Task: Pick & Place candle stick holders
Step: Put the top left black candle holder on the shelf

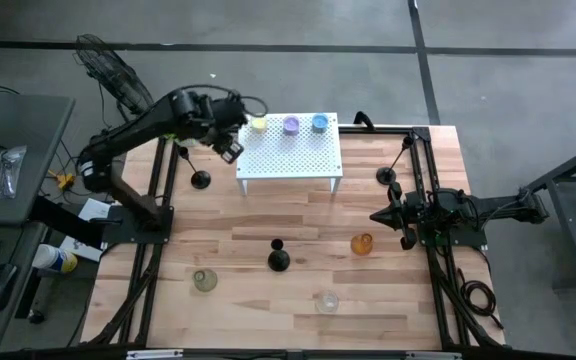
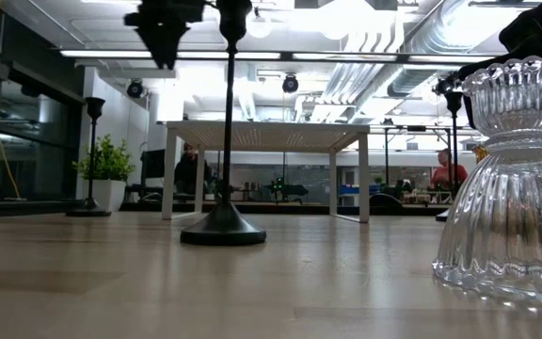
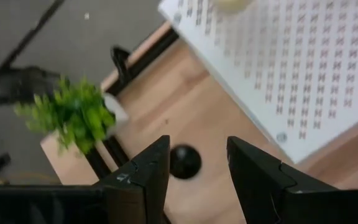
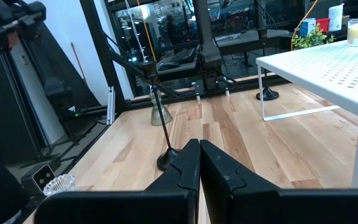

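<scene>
Three slim black candlesticks stand on their round bases on the wooden table: one at the left [image 1: 200, 180], one in the middle [image 1: 279, 259], one at the right [image 1: 386, 176]. Yellow [image 1: 259, 125], purple [image 1: 291, 125] and blue [image 1: 319, 123] glass cups stand on a white perforated shelf [image 1: 288, 155]. An amber cup [image 1: 362, 243], a pale green cup [image 1: 204, 281] and a clear cup [image 1: 327, 300] stand on the table. My left gripper [image 1: 230, 146] is open and empty, high up by the shelf's left end; the left candlestick's base [image 3: 185, 162] shows far below between its fingers. My right gripper [image 1: 380, 216] is shut and empty at the table's right.
A small green potted plant [image 3: 73, 115] stands at the table's far left corner, beside the black frame rail [image 1: 158, 190]. A second frame rail [image 1: 430, 200] runs along the right. People show in the room beyond the table [image 2: 445, 172]. Bare wood lies between shelf and near cups.
</scene>
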Controlling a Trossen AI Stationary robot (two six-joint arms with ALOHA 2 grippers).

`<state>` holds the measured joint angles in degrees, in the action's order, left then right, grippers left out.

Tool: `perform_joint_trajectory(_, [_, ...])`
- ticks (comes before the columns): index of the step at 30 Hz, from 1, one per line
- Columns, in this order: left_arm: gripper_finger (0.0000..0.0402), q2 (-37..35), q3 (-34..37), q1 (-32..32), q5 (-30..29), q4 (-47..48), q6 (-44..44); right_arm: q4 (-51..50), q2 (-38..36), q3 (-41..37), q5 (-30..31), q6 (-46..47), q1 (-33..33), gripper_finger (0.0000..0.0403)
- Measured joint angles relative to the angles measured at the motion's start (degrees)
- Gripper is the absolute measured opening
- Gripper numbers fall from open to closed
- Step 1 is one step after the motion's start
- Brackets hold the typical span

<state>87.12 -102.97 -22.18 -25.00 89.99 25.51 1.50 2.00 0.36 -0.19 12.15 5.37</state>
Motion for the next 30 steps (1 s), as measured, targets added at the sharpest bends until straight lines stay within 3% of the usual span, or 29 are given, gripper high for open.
perform_joint_trajectory(7, [0.0155,-9.2,11.1,3.2,-1.2,0.0,10.6,0.0,0.0,0.0,0.0,0.0,0.0,0.0002])
perform_joint_trajectory(22, [0.0155,-34.1,29.8,15.8,-23.5,-0.4,29.9,0.0,0.0,0.0,0.0,0.0,0.0,0.0002])
perform_joint_trajectory(30, [0.0155,-42.7,40.2,23.6,-26.7,-5.7,32.0,0.0,0.0,0.0,0.0,0.0,0.0,0.0002])
